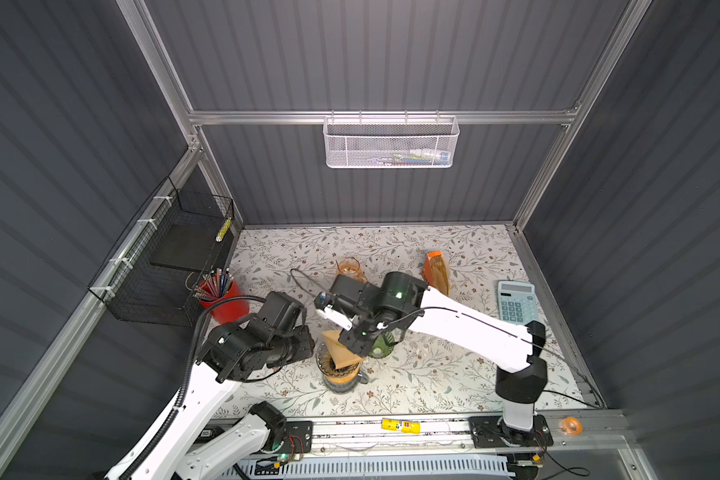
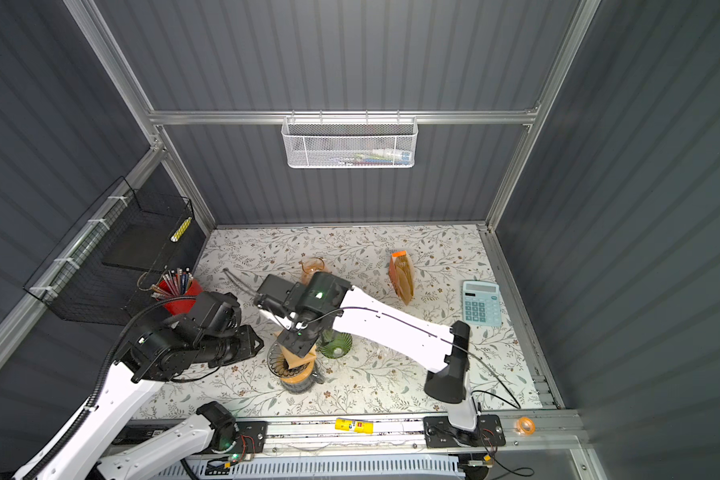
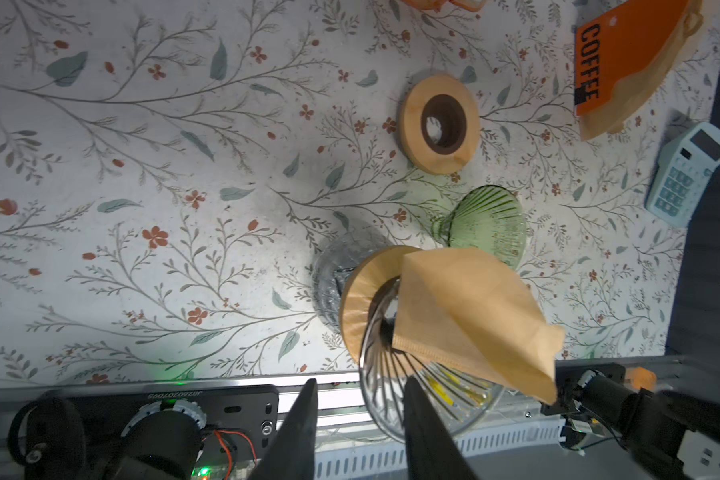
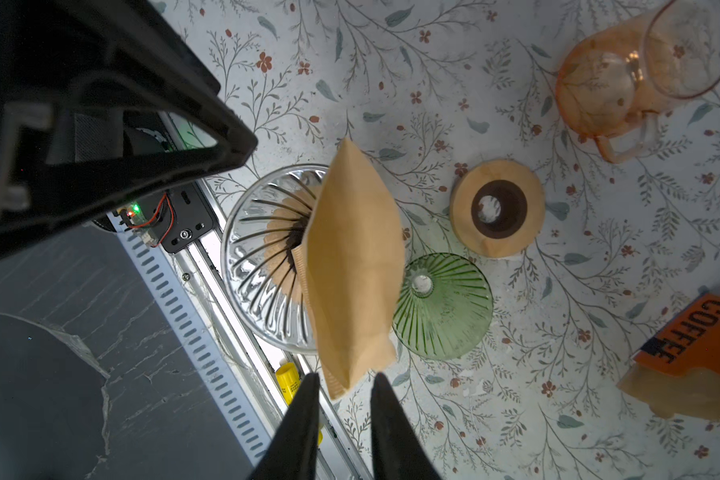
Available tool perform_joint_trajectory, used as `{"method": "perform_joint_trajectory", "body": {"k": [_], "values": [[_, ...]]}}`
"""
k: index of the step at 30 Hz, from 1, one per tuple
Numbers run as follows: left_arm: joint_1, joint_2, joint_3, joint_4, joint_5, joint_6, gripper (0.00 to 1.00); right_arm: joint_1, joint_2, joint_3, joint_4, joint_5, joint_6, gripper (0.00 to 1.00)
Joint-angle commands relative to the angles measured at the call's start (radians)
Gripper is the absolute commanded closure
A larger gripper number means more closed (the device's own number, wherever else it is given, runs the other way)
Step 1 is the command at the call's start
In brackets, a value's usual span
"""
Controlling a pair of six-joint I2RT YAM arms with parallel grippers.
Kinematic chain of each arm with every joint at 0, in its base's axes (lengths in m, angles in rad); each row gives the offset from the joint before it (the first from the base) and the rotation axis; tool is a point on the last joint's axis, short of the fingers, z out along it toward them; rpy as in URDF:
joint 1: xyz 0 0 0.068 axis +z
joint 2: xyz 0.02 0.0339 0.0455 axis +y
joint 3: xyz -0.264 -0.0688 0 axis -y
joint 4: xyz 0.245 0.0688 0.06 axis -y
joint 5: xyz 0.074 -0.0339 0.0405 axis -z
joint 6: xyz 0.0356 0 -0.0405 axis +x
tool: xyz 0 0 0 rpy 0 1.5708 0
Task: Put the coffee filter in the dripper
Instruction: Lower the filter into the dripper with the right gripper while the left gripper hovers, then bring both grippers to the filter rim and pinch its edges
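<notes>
Seating coffee filter (image 4: pixel 352 266) in clear dripper (image 4: pixel 254 270): standing tip-down, folded flat, leaning over rim. Hovering right gripper (image 4: pixel 344 380) slightly parted around its top corner, seemingly not pinching; left gripper (image 3: pixel 358 384) parted, empty, beside rim. Next: spreading, pressing into cone.

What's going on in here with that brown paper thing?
Two robot arms are preparing pour-over coffee. The brown coffee filter stands leaning in the clear glass dripper, not yet spread open. The right gripper is open around its upper corner; the left gripper sits open beside the dripper.
</notes>
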Motion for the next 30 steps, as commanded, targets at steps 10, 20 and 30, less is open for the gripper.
{"method": "perform_joint_trajectory", "body": {"k": [10,20,30], "values": [[-0.041,0.12,0.121,0.122,0.185,0.054,0.72,-0.241,-0.287,-0.456,0.465,-0.199,0.108,0.85],[-0.073,0.169,0.085,0.147,0.211,0.041,0.73,-0.244,-0.233,-0.47,0.504,-0.238,0.091,0.87],[-0.077,0.157,0.013,0.131,0.221,0.031,0.74,-0.243,-0.22,-0.463,0.507,-0.244,0.082,0.87]]}}
